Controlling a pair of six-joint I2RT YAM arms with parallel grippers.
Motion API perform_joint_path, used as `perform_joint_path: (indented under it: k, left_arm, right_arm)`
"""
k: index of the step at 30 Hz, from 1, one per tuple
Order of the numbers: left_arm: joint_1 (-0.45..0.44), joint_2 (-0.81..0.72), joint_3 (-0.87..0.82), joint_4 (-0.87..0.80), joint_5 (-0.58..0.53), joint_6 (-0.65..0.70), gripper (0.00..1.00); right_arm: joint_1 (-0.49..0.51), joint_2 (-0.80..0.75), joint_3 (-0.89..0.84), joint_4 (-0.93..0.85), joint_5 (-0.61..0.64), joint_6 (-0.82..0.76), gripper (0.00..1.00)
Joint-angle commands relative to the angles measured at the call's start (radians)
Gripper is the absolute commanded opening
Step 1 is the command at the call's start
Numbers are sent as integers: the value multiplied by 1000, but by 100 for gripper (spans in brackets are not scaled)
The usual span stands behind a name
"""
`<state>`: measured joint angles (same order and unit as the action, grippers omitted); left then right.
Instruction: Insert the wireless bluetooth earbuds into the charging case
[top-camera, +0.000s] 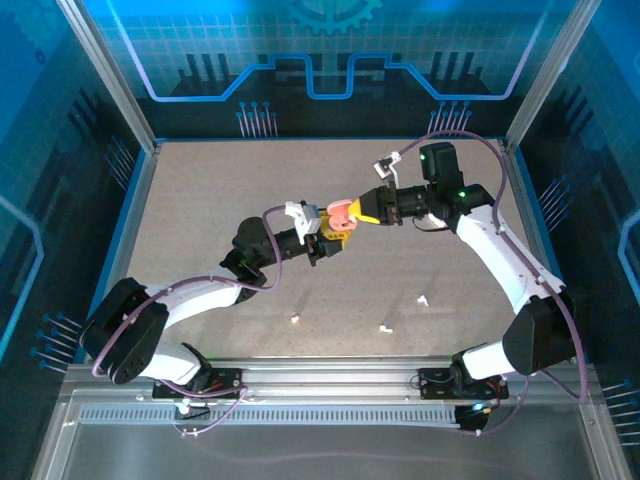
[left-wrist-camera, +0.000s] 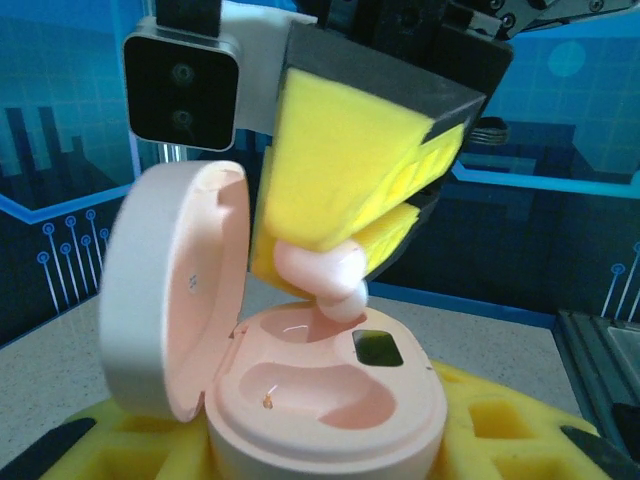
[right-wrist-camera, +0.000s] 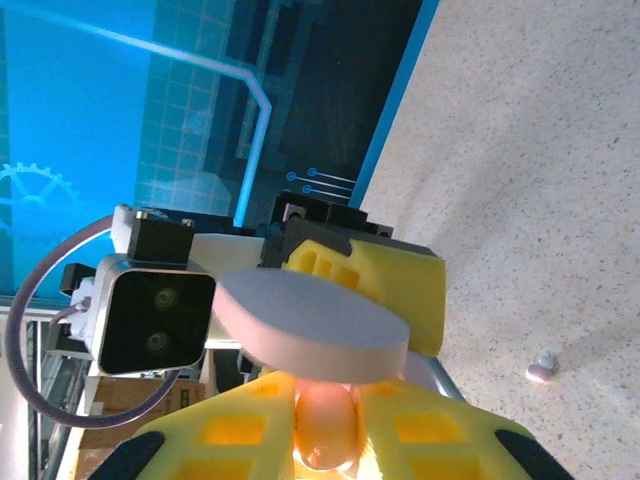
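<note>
Blue glowing walls (top-camera: 320, 60) enclose a speckled beige table (top-camera: 200, 200). Above its middle, the left gripper (top-camera: 333, 237) clamps an open pink case (left-wrist-camera: 330, 400). The right gripper (top-camera: 362, 214) pinches a pink earbud (left-wrist-camera: 330, 280) at the case's rear socket. Three loose earbuds (top-camera: 385, 327) lie nearer the arms.

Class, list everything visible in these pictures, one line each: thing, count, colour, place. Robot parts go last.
Charging case: one, pink, lid open, held above the table between the arms.
Held earbud: one, pink, over the open case.
Loose earbuds: three, pale, on the table towards the near edge.
Table: one, speckled beige.
Left arm: one, white and black, yellow-padded jaws shut on the charging case.
Right arm: one, white and black, yellow-padded jaws shut on the held earbud.
</note>
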<state>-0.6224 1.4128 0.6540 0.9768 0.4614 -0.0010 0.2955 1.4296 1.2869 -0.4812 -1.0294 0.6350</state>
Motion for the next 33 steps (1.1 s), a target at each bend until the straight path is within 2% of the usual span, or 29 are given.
perform_joint_path:
  k: [1,7,10,13,18,26,33]
  left_arm:
    - [-8,2,41,50,57,-10,36]
    - [-9,2,47,48,68,-17,36]
    - [-9,0,46,53,64,-19,36]
    - [-10,-2,48,56,62,-19,35]
    - [-9,-6,47,60,56,-20,36]
    - [-9,-15,39,60,45,-14,36]
    - [-10,-26,22,53,2,12,35]
  right_arm:
    - [13,-9,29,-30,49,-27,21]
    - [17,-13,38,-33,80,-36,20]
    - [32,-3,54,-105,113,-90,21]
    - [43,12,71,-176,144,-138,25]
    - [47,12,78,-201,173,-152,32]
    - [51,10,101,-221,200,-150,36]
    - [38,-45,114,-231,277,-134,42]
